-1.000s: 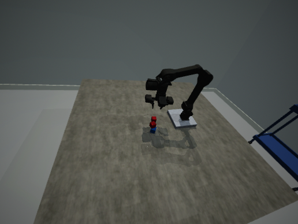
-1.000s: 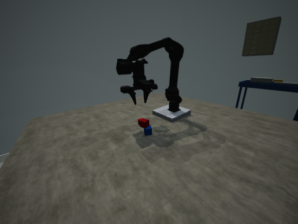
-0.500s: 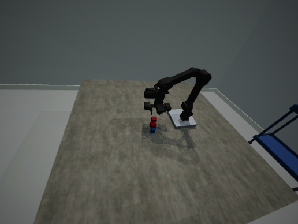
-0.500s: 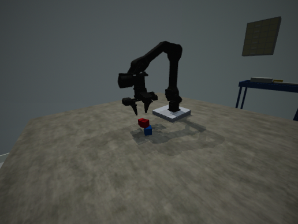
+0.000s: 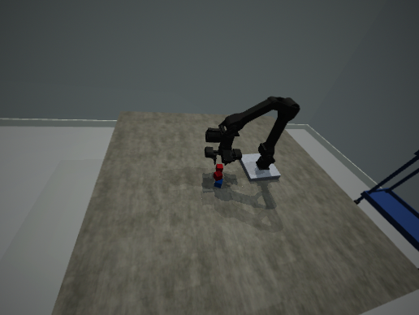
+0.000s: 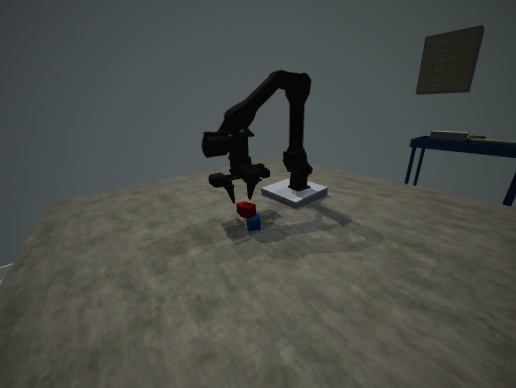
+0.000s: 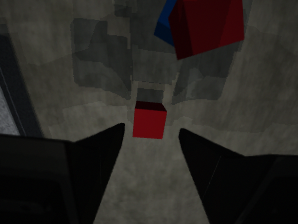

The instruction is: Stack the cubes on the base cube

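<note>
My end effector [image 5: 220, 162] [image 6: 242, 200] [image 7: 152, 130] is spread partway, its two fingers apart with nothing pinched between them. I hold it above and just beside the blue base cube [image 5: 218, 183] [image 6: 253, 223] [image 7: 162, 25], fingertips pointing down at the counter [image 5: 183, 243] [image 6: 250, 300] [image 7: 150, 175]. In my wrist view, one loose red cube [image 5: 219, 166] [image 7: 149, 122] shows in the gap between my fingertips, but it sits lower than they do, near the blue cube, and I am not gripping it. From the exterior I cannot make it out as a separate thing.

The other red cube [image 5: 218, 175] [image 6: 246, 209] [image 7: 207, 27] is up on the blue cube, set off-center so that it overhangs, and turned relative to the blue faces. I cannot tell whether it sits quite level. It is the only one capping the blue cube; the second top corner has yet to get its cube.

Behind my fingers, my wrist is bent so the hand hangs down near the blue cube. From there my arm [image 5: 253, 114] [image 6: 265, 95] slopes up along the forearm to a high elbow, well above the blue cube, then drops steeply to its foot. That foot stands on a white base plate [image 5: 268, 177] [image 6: 270, 191], apart from the blue cube. Well beyond the blue cube, off my counter, is a blue table [image 5: 395, 209] [image 6: 460, 147].
</note>
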Motion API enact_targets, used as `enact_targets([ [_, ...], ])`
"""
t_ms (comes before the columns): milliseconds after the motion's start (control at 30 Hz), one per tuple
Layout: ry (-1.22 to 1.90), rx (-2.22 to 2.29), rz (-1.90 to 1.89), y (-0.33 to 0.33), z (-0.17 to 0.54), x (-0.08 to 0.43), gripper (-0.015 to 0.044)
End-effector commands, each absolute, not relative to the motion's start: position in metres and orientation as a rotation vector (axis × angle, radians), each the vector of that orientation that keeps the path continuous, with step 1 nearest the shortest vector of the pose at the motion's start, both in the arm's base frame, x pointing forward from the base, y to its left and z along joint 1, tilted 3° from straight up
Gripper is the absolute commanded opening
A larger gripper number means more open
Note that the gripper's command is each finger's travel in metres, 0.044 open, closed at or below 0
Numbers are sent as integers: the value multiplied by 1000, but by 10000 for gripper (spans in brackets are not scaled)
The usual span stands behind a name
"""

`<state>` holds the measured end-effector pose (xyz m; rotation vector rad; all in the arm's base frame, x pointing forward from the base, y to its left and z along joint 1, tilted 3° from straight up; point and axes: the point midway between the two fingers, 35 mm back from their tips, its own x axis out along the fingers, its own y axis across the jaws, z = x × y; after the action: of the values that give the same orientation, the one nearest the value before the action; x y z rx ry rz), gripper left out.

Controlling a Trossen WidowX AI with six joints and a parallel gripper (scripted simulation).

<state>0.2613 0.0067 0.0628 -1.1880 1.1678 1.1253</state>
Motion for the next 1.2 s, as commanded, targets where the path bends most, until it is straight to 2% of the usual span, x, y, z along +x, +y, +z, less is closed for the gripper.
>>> enact_targets([
  [0, 1170, -1183, 1135, 7, 54, 260, 265],
  [433, 1171, -1183, 1135, 8, 35, 261, 265],
  [633, 1171, -1183, 1135, 8, 35, 261, 107],
  [1167, 1170, -1183, 1135, 7, 71, 264, 105],
])
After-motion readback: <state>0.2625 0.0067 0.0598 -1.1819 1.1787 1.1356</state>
